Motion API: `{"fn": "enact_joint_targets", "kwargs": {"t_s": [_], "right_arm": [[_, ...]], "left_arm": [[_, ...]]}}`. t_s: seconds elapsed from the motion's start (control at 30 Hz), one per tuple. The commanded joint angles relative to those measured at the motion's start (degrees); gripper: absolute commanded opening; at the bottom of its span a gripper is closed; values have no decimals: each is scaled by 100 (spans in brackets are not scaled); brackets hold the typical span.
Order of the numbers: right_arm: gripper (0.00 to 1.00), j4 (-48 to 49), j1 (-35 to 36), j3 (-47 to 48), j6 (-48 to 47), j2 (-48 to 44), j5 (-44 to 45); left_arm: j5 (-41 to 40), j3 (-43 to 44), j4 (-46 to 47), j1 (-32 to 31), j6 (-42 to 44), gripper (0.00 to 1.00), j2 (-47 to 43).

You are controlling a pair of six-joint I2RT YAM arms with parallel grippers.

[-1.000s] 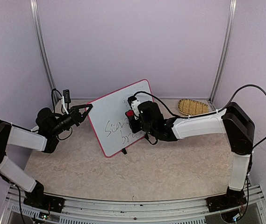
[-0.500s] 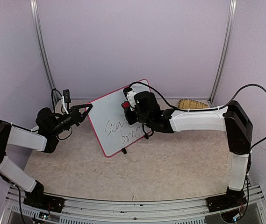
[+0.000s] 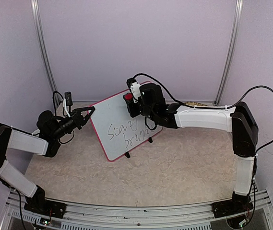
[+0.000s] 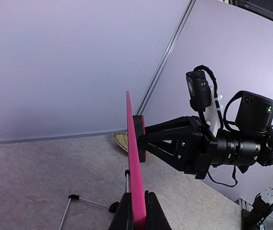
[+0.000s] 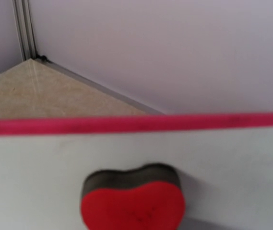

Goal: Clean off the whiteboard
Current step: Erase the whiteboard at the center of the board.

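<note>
Left gripper (image 3: 90,110) pinches the single whiteboard (image 3: 108,120) by its edge; right gripper (image 3: 131,104) holds one red eraser (image 5: 132,206) against it.

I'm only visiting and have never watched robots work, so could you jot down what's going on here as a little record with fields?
Board: whiteboard, pink frame, standing on the table
Writing: marker scrawl across the lower half, not wiped
Left claw: shut on the board's side edge, steadying it
Right claw: shut on a red heart-shaped eraser
Eraser position: against the board face just under the top edge, above the writing
</note>
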Motion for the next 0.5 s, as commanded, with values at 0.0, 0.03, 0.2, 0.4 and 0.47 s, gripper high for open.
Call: {"fn": "enact_joint_targets", "kwargs": {"t_s": [0.0, 0.03, 0.2, 0.4, 0.47], "right_arm": [[20, 81, -130, 195, -49, 221, -95], [20, 75, -132, 169, -49, 228, -107], [19, 148, -132, -212, 26, 171, -143], [19, 313, -129, -900, 194, 14, -213], [19, 366, -127, -1101, 238, -39, -194]], "left_arm": [[718, 73, -75, -123, 326, 0, 61], [715, 74, -77, -123, 327, 0, 57], [724, 78, -77, -123, 321, 0, 81], [723, 81, -76, -123, 321, 0, 89], [727, 85, -85, -123, 328, 0, 77]]}}
